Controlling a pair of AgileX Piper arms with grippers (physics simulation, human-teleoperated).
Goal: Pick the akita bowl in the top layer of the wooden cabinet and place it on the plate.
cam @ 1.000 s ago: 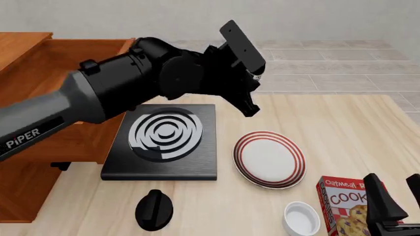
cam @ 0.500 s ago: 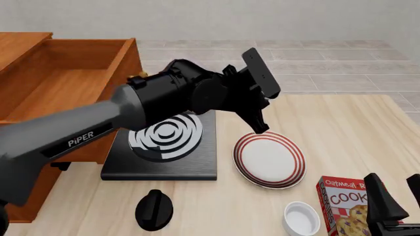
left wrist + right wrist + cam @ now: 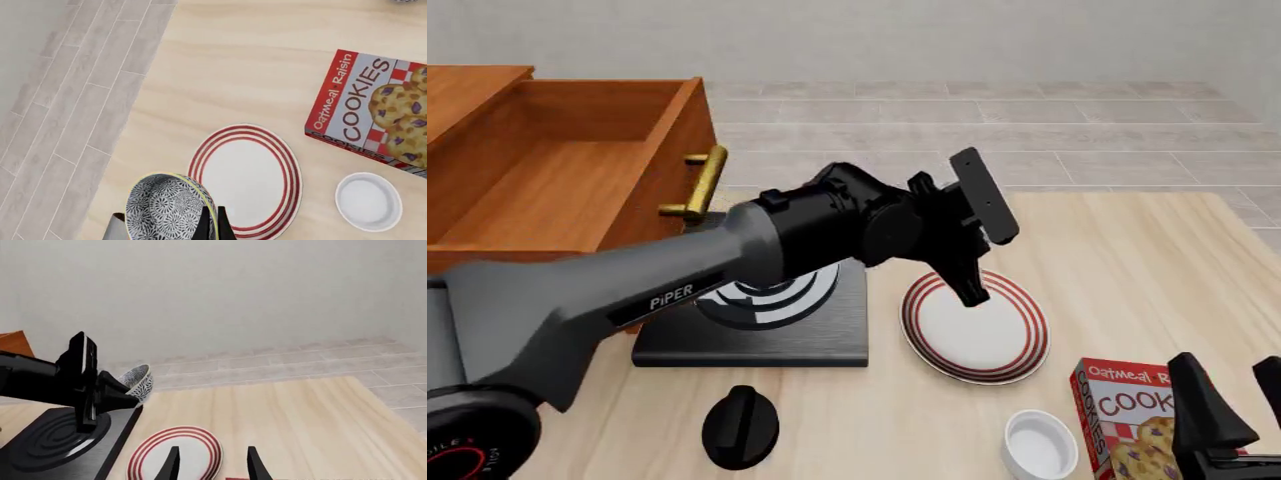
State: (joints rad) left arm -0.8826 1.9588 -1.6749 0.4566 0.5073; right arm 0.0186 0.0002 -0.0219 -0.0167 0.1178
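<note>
Left wrist view, nearest first: left gripper [image 3: 212,226] pinched on the rim of the akita bowl [image 3: 167,210], carried tipped on its side, patterned inside toward the lens. Held by the rim, probably so the base stays free to land flat. Just past the fingertips and lower down, the plate [image 3: 247,177], bare and partly under the bowl's edge; looks like the approach before lowering, with the bowl needing to level out first. Beyond the plate, a small white bowl [image 3: 368,201] and a cookie box [image 3: 373,110], both clear of the drop spot. Behind the claw, the black stove [image 3: 774,325] and the wooden cabinet [image 3: 481,330], top layer [image 3: 574,160] pulled out. Well apart, the right gripper [image 3: 210,462], spread and idle.
</note>
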